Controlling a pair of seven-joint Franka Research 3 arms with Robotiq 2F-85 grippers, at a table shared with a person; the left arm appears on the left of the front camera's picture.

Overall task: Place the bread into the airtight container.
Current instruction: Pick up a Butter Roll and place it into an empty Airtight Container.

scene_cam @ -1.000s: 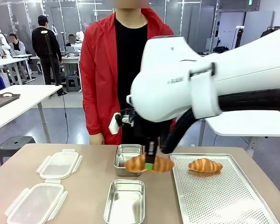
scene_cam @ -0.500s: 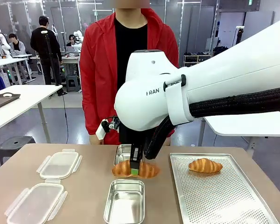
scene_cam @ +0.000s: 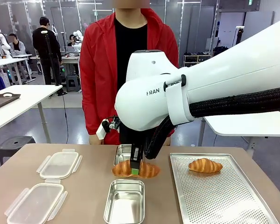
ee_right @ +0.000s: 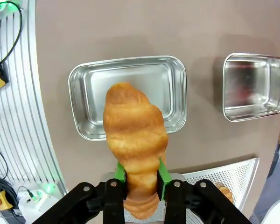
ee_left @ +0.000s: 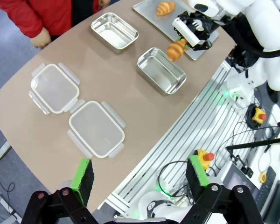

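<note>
Right wrist view: the right gripper (ee_right: 139,176) clamps the croissant (ee_right: 135,130) crosswise over the steel container (ee_right: 95,95); dropped so, its ends may rest on the rim. The left gripper (ee_left: 141,171) stands open.

Golden-brown ridged croissant (scene_cam: 148,170), second golden-brown croissant (scene_cam: 205,165) on a white metal tray (scene_cam: 224,200) patterned with fine holes, shiny silver steel containers (scene_cam: 124,203), milky translucent plastic lids (scene_cam: 59,164), plain tan tabletop (scene_cam: 91,184), person's red jacket (scene_cam: 98,74) over black shirt (scene_cam: 130,51)
</note>
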